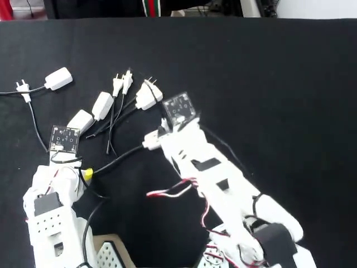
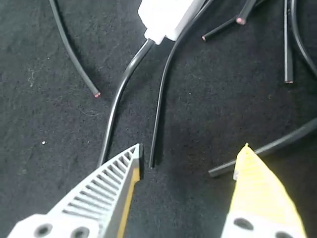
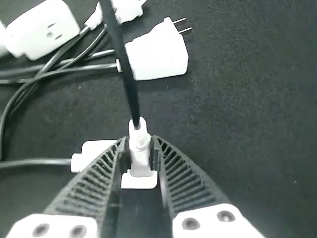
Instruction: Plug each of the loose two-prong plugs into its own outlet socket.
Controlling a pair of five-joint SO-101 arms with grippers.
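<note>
My right gripper [image 3: 138,141] is shut on a white two-prong plug [image 3: 139,158], whose black cable runs away from the fingers. In the high view this gripper [image 1: 160,133] sits mid-table, just short of the flat white plug [image 1: 148,96]. That flat plug [image 3: 156,52] lies on its side with two prongs showing. A white outlet socket [image 3: 42,27] lies to the left of it. My left gripper [image 2: 190,153] is open above bare cloth and loose cable ends, holding nothing. One white socket [image 2: 163,15] lies just ahead of it. More plugs [image 1: 122,82] and sockets [image 1: 102,104] fan out across the left half of the table.
Black cables [image 1: 111,131] cross between the two arms. Another white connector [image 3: 94,148] lies against the outside of my right gripper. A socket [image 1: 58,78] and a plug [image 1: 22,89] lie at the far left. The table's right half is bare black cloth [image 1: 279,84].
</note>
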